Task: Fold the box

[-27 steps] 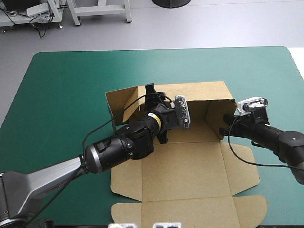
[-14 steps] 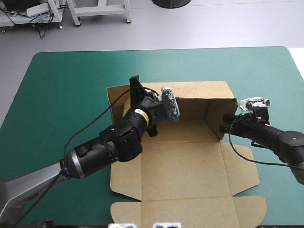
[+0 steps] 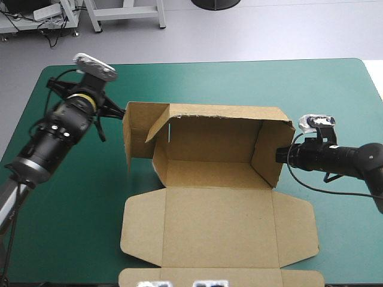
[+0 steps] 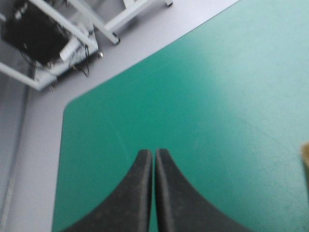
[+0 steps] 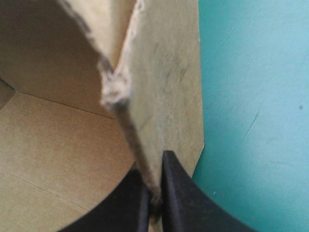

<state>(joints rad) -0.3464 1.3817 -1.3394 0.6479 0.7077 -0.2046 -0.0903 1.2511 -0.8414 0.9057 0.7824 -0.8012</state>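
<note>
The right wall of the box (image 3: 215,179) is clamped in the right gripper (image 5: 154,170).

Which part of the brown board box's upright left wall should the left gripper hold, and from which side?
Probably the free upper edge of the left wall of the brown board box, coming from the teal-green table's left side, where the left gripper hangs, jaws shut. That panel stands upright, swung outward, its thin edge bare; the right gripper pinches the right wall's edge.

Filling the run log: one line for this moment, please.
box: walls raised, lid flat | left pincer: shut, empty, over cover left of box | right pincer: shut on box's right wall
</note>
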